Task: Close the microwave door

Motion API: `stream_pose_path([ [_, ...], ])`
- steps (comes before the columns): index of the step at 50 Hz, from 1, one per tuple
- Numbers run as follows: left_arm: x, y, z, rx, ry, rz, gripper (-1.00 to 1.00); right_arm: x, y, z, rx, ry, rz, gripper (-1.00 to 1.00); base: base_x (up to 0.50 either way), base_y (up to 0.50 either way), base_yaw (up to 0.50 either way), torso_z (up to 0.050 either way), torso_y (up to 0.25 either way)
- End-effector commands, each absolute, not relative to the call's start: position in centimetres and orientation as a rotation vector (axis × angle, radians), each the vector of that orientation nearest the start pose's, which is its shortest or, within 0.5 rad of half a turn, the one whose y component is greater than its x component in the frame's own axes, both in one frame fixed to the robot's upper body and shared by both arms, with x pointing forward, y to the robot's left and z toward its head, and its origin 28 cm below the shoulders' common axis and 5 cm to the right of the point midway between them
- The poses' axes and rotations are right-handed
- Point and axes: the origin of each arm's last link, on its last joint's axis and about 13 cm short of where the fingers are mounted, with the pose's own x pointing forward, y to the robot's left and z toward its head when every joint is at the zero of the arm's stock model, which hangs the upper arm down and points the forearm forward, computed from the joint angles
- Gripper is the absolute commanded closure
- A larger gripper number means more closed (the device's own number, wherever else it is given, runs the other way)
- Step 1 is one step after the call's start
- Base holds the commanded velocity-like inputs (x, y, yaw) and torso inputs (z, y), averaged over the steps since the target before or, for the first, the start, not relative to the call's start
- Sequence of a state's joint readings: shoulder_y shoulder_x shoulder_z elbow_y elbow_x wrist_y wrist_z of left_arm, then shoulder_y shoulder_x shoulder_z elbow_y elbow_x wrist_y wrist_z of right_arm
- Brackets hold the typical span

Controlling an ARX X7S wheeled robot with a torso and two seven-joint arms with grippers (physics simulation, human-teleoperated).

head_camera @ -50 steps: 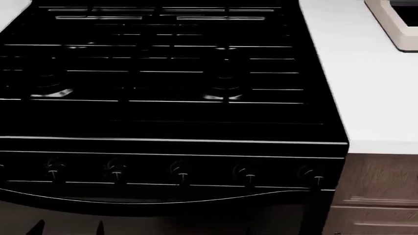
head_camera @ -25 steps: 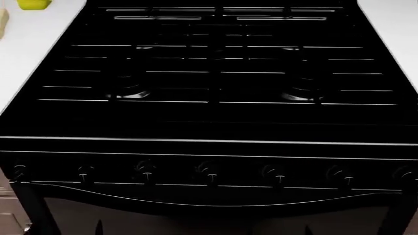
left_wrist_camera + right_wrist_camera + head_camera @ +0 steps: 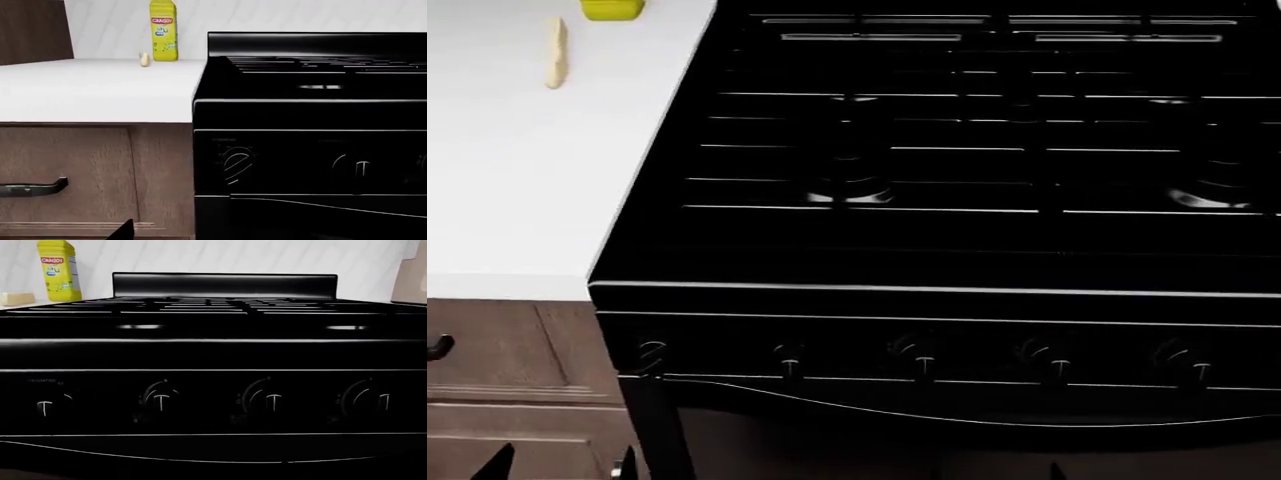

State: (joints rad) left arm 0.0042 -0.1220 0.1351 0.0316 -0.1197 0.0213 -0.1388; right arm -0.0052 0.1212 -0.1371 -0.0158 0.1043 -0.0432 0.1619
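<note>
black gas stove [image 3: 961, 200] is filling the head view | white counter [image 3: 521, 170] is lying to its left | yellow bottle [image 3: 163, 31] is standing near the wall | microwave is showing nowhere | both arms' fingers: cannot tell, only dark tips peeking in

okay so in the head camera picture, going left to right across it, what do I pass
Cabinet drawer handle at the left edge, then the small pale item on the white counter, the yellow bottle at the top edge, then the black stove with its row of knobs, running to the right edge.
</note>
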Motion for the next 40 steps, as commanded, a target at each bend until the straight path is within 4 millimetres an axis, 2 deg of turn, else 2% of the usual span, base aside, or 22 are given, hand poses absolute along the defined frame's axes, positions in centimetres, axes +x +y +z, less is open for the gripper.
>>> stream_pose_path([
  [1, 20.78, 20.61, 1.83, -0.004, -0.034, 0.001, -1.0, 20.79, -9.75, 1.61, -0.011, -0.039, -0.023, -1.0, 0.0, 0.5, 0.0, 0.0, 0.0],
  [40, 20.72, 20.66, 1.93, -0.002, -0.04, 0.006, -1.0, 20.83, -9.78, 1.56, -0.014, -0.04, -0.023, -1.0, 0.0, 0.5, 0.0, 0.0, 0.0],
])
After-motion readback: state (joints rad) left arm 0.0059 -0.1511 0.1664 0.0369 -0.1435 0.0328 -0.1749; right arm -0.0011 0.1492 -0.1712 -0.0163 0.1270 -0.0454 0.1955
